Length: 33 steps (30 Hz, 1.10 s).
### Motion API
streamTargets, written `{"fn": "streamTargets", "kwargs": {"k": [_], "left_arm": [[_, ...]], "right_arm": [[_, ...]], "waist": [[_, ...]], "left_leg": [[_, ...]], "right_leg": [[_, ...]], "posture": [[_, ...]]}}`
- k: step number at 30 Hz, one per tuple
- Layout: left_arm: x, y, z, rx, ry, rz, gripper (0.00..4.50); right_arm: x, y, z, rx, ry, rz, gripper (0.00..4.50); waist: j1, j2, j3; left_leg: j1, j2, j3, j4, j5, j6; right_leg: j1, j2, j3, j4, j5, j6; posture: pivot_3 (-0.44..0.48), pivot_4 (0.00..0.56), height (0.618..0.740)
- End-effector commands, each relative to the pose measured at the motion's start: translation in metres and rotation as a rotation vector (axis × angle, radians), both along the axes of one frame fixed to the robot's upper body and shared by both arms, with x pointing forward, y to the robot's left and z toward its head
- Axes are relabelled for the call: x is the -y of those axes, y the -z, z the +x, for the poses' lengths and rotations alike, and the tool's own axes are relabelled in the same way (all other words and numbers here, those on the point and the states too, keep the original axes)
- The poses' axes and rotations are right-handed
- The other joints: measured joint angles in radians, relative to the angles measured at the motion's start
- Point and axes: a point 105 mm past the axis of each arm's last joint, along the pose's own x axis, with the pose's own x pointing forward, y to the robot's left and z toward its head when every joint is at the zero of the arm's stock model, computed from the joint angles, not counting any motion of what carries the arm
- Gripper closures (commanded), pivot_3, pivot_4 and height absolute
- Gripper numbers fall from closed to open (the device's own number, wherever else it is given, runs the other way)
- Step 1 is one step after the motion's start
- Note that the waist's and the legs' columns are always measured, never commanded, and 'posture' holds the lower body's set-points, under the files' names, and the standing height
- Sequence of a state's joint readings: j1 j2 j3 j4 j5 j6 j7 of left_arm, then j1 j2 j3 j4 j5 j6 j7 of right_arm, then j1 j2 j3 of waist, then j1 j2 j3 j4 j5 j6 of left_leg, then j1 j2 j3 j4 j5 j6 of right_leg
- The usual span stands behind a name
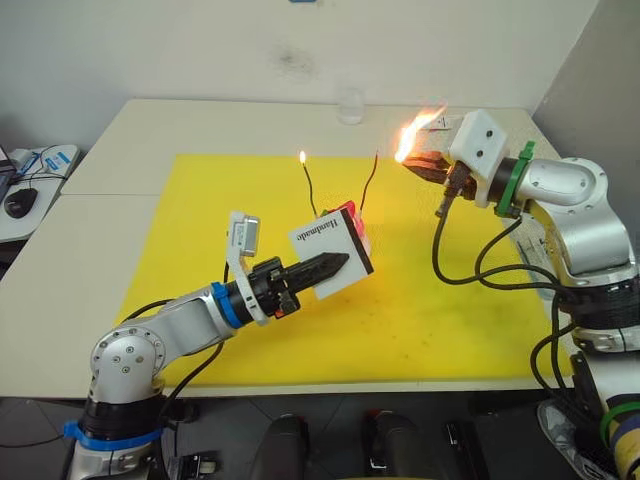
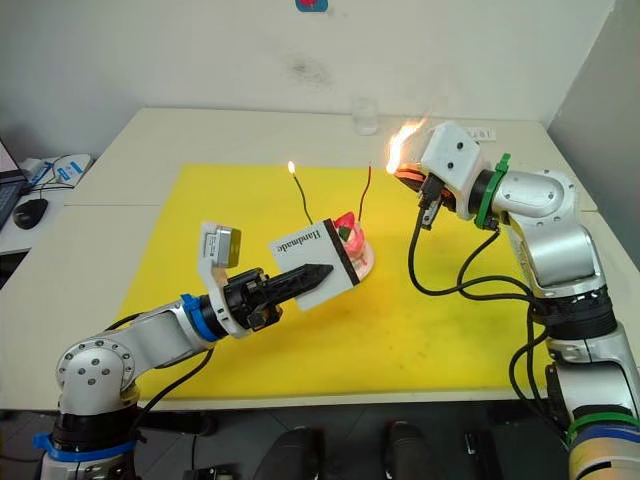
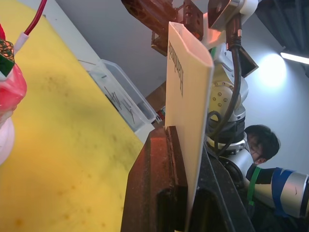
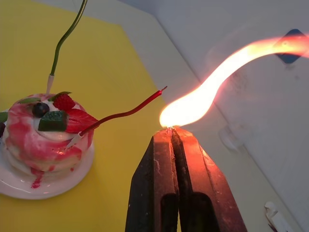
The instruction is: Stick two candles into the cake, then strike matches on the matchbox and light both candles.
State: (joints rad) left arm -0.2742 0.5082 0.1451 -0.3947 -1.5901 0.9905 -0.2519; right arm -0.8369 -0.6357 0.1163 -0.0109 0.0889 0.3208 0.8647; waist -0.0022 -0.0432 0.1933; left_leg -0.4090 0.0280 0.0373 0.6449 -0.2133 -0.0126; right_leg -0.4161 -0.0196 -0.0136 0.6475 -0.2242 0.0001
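The matchbox (image 1: 332,248), clamped in the left pincer (image 1: 322,268), stands just in front of the cake (image 2: 352,243) and blocks it from the lower left of the frame. The lit green candle (image 1: 309,187) and red candle (image 1: 369,183) rise over the cake. The right pincer (image 1: 425,163) with its flaring match (image 4: 170,127) hangs upper right, apart from them, with open yellow mat (image 1: 440,320) below. A glass (image 1: 350,105) stands at the counter (image 1: 100,260)'s far edge.

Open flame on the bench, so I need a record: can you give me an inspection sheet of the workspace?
Surface: yellow mat on pale table.
Job's things: cake holds green candle, lit, and red candle, unlit.
Clutter: clear cup.
Grippers: left gripper clamps matchbox; right gripper pinches flaring match.
Cables: black cables looping on mat.
Surroundings: a person behind.
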Motion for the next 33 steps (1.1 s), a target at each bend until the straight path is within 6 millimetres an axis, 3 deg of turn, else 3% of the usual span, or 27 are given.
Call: {"fn": "streamTargets", "kwargs": {"k": [1, 13, 33], "left_arm": [[0.001, -0.01, -0.005, 0.048, 0.017, -0.018, 4.5], [0.002, -0.008, -0.007, 0.051, 0.031, -0.008, 4.5], [0.002, -0.007, -0.007, 0.055, 0.039, -0.002, 4.5]], "right_arm": [[-0.007, -0.016, 0.0, 0.076, -0.008, 0.012, 4.47], [-0.022, -0.019, 0.003, 0.097, -0.032, 0.039, 4.47], [-0.024, -0.016, 0.006, 0.093, -0.03, 0.037, 4.47]], "waist": [[0.0, 0.0, 0.0], [0.0, 0.0, 0.0], [0.0, 0.0, 0.0]], "left_leg": [[0.0, 0.0, 0.0, 0.0, 0.0, 0.0], [0.0, 0.0, 0.0, 0.0, 0.0, 0.0], [-0.001, 0.0, 0.0, 0.0, 0.0, 0.0]], "right_leg": [[0.0, 0.0, 0.0, 0.0, 0.0, 0.0], [0.0, 0.0, 0.0, 0.0, 0.0, 0.0], [-0.002, 0.0, 0.0, 0.0, 0.0, 0.0]], "posture": [[0.0, 0.15, 0.74], [0.0, 0.15, 0.74], [0.0, 0.15, 0.74]]}}
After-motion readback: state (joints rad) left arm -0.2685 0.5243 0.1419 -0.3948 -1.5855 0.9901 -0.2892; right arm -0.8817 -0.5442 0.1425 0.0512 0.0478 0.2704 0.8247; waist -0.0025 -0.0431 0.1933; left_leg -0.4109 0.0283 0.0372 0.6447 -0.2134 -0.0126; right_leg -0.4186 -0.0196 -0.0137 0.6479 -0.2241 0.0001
